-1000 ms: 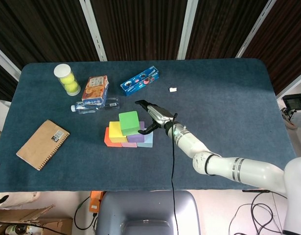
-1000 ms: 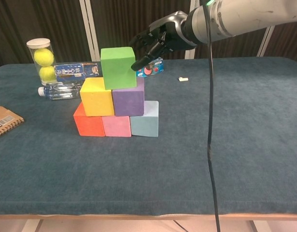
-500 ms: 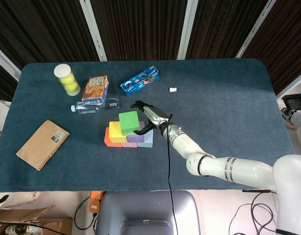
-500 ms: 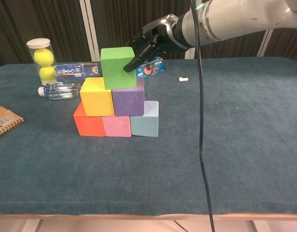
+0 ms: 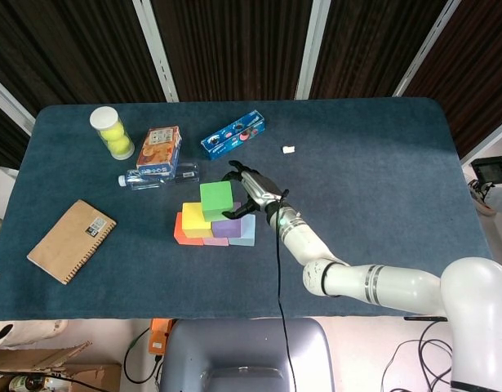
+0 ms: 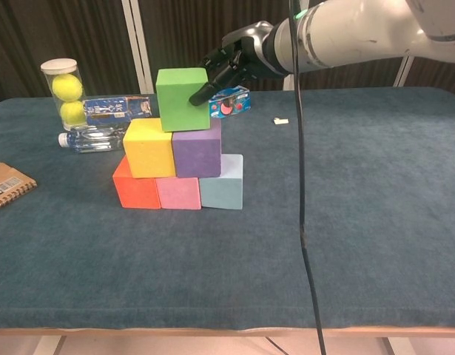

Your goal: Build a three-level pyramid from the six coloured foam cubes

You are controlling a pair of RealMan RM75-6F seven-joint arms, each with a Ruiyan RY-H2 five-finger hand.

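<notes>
From overhead, the right hand (image 5: pixel 252 189) is pressing in closer against the green foam cube (image 5: pixel 216 200) than it was a moment ago, fingers touching the cube's right side; whether it is pinching the cube or only nudging it, I cannot tell from here. The cube has shifted slightly and is sitting on top of the yellow foam cube (image 5: pixel 195 220) and the purple foam cube (image 5: pixel 227 229). To my eye the pyramid is as good as built and the hand is closing on the cap. The left hand is only just showing at the left edge of the overhead view. The clear plastic water bottle (image 5: pixel 157 177) is lying just behind the stack, so there is little room that way; the dark blue cloth table (image 5: pixel 381 163) is giving plenty of space on the hand's own side.

From the chest camera, the fingertips (image 6: pixel 198 95) are resting on the green cube's right side about halfway up, the rest of the hand curled behind. The orange foam cube (image 6: pixel 136 191), pink foam cube (image 6: pixel 178 192) and pale blue foam cube (image 6: pixel 221 186) are forming the base row. The green cube is overhanging a little toward the purple side, so a hard push could tip it. The stack is standing well back from the near table edge.
</notes>
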